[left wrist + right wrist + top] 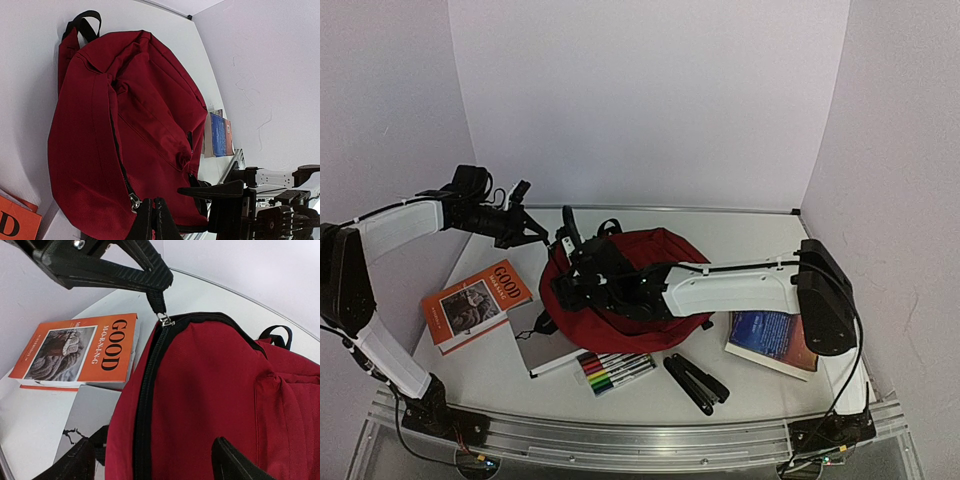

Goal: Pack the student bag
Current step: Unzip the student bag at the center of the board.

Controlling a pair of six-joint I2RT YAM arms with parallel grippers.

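As it lies, student bag (658, 246), handle (610, 226) rearward

Left fingers (143, 224) pinched together, right fingers (235, 462) spread wide.

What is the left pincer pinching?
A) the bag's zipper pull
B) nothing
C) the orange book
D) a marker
A: the left pincer is shut on the black zipper pull at the edge of the red student bag.

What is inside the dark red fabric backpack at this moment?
Nothing inside shows. The dark red fabric backpack covers it, and its black zipper looks closed where visible. The left gripper pinches the zipper pull.
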